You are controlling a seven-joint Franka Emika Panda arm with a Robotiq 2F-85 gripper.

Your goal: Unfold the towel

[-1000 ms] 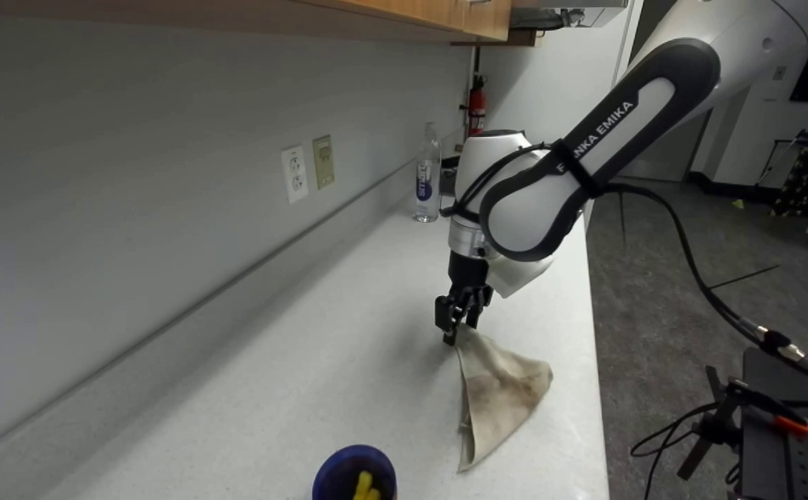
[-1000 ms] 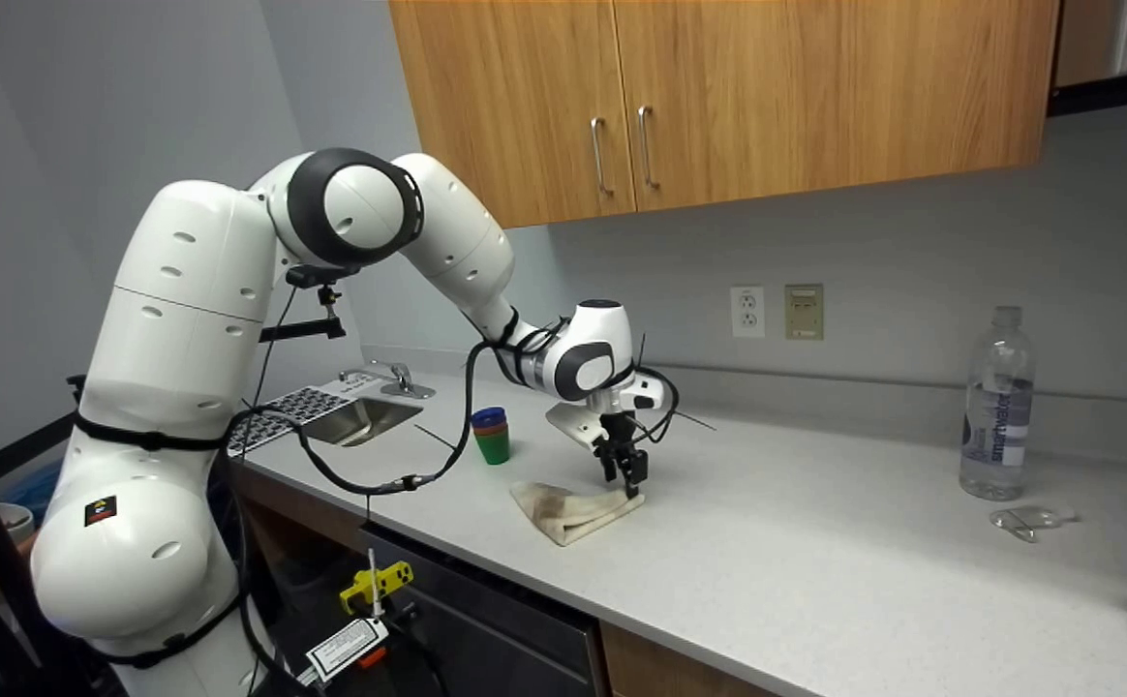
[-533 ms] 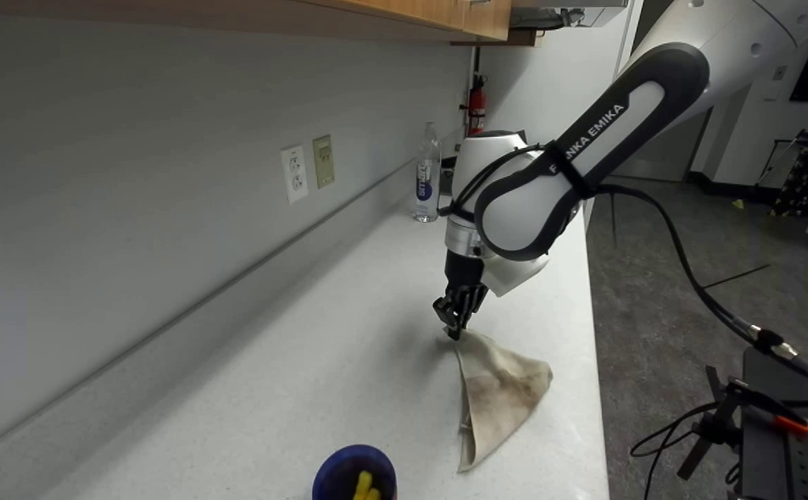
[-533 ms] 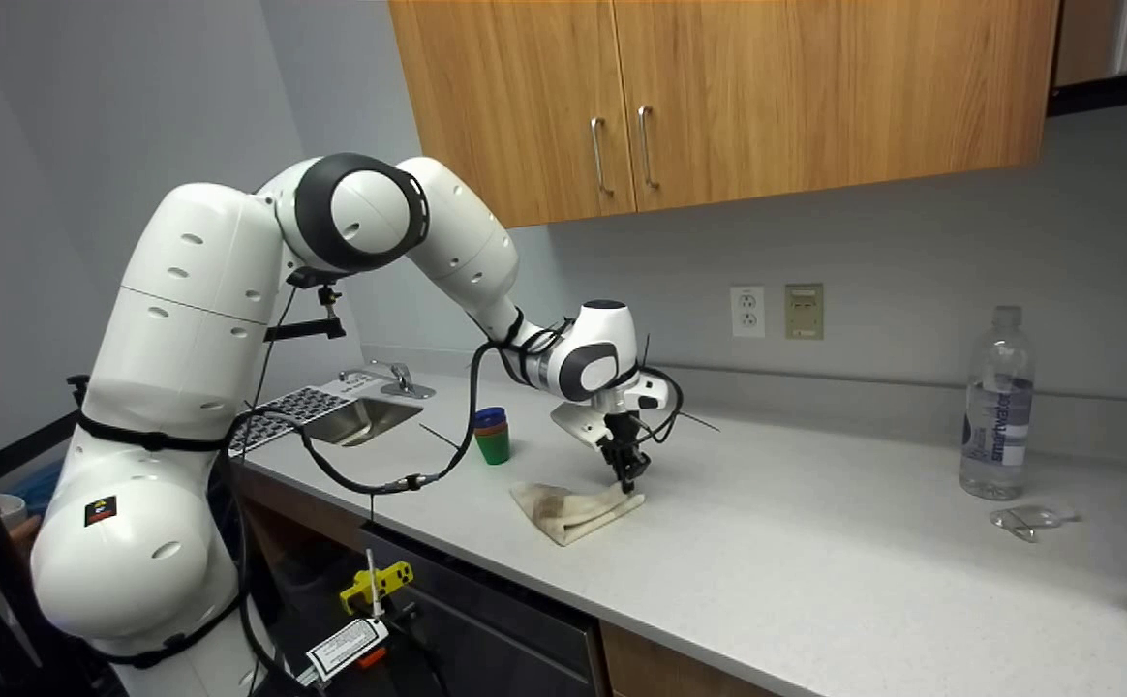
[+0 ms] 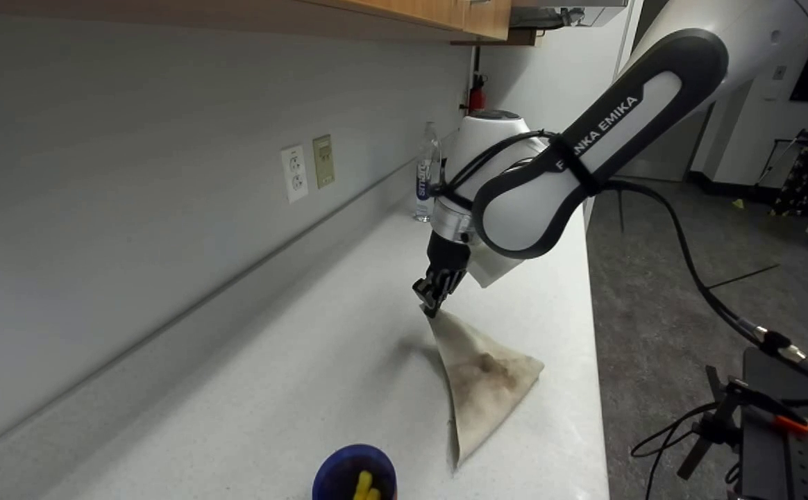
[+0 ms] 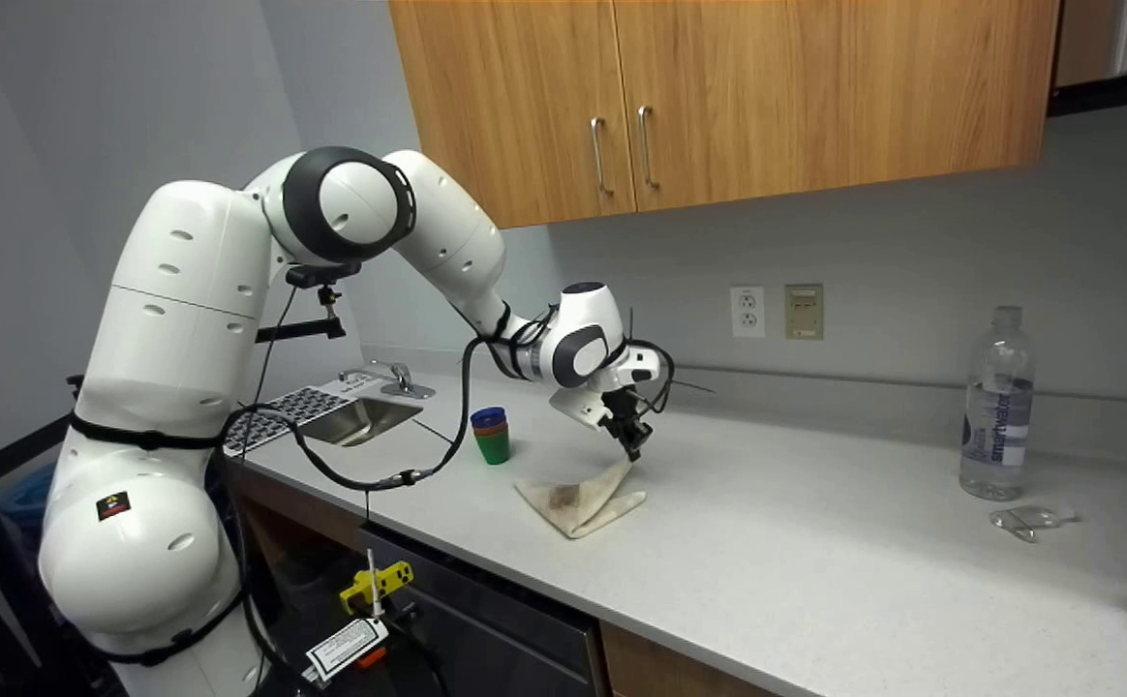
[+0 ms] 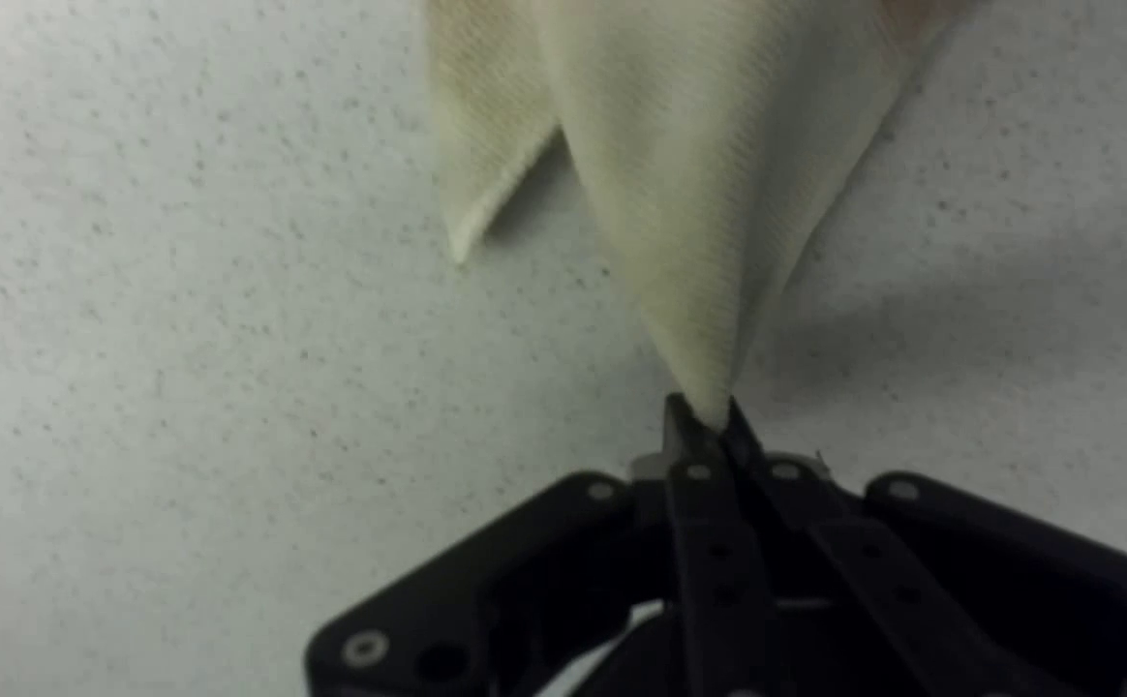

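Pinching one corner of the towel in my closed gripper, I held it above the counter, where the rest lay folded. Spreading it neatly probably needed a slow carry across the fold.

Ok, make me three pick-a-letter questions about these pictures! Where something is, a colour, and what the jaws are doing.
1. Where is the water bottle?
A) In the sink
B) Standing on the counter
C) On the floor

2. What colour is the top cup in the stack?
A) White
B) Pink
C) Blue

3. How are the jaws?
A) Shut on the towel
B) Wide open
C) Shut on a cup

1 B: both exterior views show it standing there.
2 C: both exterior views show it blue.
3 A: the wrist view shows the towel pinched between them.
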